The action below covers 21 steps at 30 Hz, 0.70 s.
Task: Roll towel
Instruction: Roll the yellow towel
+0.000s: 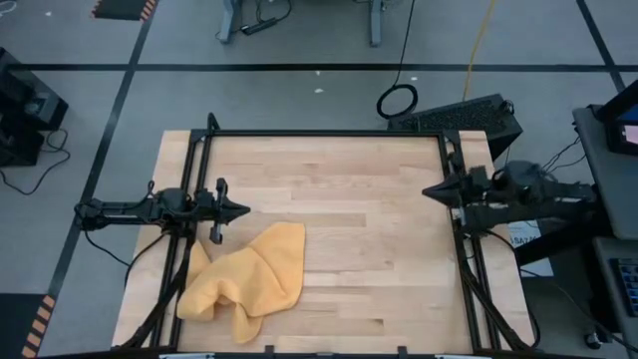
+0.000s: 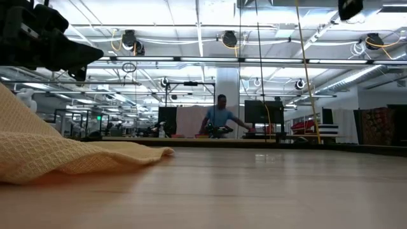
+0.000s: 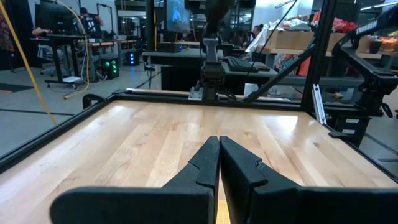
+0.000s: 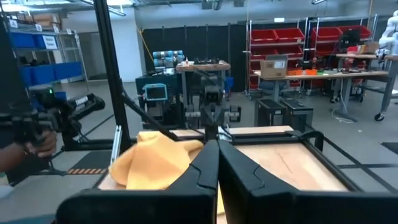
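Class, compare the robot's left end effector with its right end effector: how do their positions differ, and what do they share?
The left end effector sits at the table's left edge, close to the crumpled towel; the right end effector sits at the right edge, far from the towel. They point toward each other. Both are shut and hold nothing.

No text, label, brand, number or sign could be read in any view. Labels on the blue bins (image 4: 32,40) and a paper (image 1: 525,239) beside the surface (image 1: 349,199) carried marks too small to make out.
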Tool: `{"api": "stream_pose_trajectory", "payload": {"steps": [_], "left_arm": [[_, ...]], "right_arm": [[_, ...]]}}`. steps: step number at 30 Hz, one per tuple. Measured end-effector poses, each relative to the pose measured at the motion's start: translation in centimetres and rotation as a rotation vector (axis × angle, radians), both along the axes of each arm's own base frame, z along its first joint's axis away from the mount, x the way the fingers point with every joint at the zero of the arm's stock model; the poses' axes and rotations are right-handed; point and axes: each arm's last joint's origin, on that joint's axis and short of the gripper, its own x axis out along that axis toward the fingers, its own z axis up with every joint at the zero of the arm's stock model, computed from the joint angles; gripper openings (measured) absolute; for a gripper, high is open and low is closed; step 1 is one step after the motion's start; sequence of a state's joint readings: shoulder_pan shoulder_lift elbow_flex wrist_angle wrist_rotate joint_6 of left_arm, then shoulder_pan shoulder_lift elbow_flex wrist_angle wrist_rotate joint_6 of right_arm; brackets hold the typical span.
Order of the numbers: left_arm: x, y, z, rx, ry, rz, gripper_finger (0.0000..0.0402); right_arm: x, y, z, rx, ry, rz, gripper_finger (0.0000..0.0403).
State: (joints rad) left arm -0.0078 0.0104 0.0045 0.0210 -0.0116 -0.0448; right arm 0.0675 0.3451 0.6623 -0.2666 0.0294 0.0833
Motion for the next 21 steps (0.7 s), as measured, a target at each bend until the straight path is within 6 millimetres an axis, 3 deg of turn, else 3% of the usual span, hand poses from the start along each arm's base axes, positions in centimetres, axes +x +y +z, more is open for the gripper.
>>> {"api": "stream_pose_trajectory", "payload": {"steps": [6,11,15,21], "left_arm": [[0.0,0.0,0.0,0.000,-0.001,0.000,0.0020],[0.0,0.0,0.0,0.000,-0.003,0.009,0.0020],[0.0,0.1,0.1,-0.001,-0.007,0.029,0.0020],[0.0,0.1,0.2,-0.099,-0.021,0.038,0.0020]], "right_arm": [[1.3,0.1,6.0,0.031,0.075,0.001,0.0000],[3.4,0.2,9.1,0.029,0.118,0.002,0.0000],[5.4,0.5,9.6,0.021,0.165,0.030,0.0000],[8.1,0.7,8.0,-0.019,0.293,0.041,0.0000]]}}
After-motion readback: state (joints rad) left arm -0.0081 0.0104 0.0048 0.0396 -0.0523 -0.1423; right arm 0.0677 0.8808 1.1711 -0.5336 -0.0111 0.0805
